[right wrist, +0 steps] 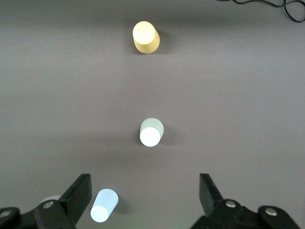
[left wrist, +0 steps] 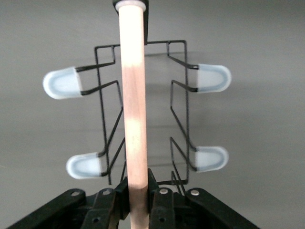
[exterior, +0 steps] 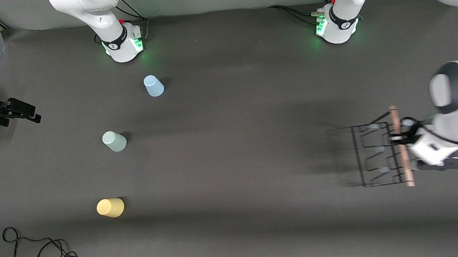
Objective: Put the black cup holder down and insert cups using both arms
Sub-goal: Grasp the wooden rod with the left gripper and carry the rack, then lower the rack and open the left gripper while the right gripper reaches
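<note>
front view: the left gripper [exterior: 399,138] is clamped on the wooden rod [exterior: 401,145] of the black cup holder [exterior: 377,155], carrying it over the table [exterior: 238,144] at the left arm's end, likely so the rack hangs with its pegs free. the 3 cups, light blue cup [exterior: 153,86], pale green cup [exterior: 114,141] and yellow cup [exterior: 110,207], stand upside down well apart from it, toward the right arm's end. the right gripper [exterior: 23,111] waits at that edge.

left wrist view: the fingers [left wrist: 112,205] pinch the rod, 4 pale blue pegs [left wrist: 213,78] showing either side of it.

right wrist view: the right gripper [right wrist: 145,195] is spread apart, nothing between; the light blue cup lies closest, by 1 finger [right wrist: 78,193], an easy first pick.
</note>
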Motion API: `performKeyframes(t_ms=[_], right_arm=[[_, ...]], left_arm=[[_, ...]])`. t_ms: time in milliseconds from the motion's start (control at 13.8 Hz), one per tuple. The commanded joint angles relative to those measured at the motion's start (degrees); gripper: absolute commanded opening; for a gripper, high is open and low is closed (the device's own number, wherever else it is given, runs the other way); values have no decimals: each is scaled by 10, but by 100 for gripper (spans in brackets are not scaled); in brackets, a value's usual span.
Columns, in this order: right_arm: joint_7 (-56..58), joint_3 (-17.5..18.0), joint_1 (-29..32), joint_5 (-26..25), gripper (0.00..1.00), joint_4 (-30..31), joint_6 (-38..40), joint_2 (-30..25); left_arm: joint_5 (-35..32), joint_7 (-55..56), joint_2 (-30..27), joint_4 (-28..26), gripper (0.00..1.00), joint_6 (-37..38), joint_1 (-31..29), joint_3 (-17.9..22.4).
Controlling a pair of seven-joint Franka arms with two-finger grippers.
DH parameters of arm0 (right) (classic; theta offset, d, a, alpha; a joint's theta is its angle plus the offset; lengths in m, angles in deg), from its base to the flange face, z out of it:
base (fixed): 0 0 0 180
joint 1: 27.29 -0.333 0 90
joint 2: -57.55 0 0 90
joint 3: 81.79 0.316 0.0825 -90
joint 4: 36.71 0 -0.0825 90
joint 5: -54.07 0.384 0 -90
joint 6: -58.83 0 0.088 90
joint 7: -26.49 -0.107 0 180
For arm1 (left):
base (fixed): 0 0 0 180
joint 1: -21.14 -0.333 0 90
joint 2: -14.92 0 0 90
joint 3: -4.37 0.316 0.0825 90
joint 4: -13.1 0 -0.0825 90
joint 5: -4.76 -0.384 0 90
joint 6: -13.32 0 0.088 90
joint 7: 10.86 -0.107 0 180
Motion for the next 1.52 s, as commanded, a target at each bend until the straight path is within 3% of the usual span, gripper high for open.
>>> performKeyframes(t_ms=[0, 578, 795, 1084, 1445], right_arm=[[9, 1, 4, -3, 100, -3, 8, -4], [8, 1, 4, -3, 100, -3, 8, -2], [8, 1, 4, -3, 100, -4, 8, -2], [8, 1, 3, -3, 100, -3, 8, -2], [12, 2, -3, -3, 100, 0, 14, -5]], left_arm=[[6, 93, -20, -25, 0, -17, 90, 11], [11, 312, 10, -16, 0, -73, 293, 10], [25, 353, 40, -15, 0, -135, 345, 10], [32, 400, 90, 3, 0, -205, 388, 10], [32, 435, 116, 51, 0, -208, 405, 9]])
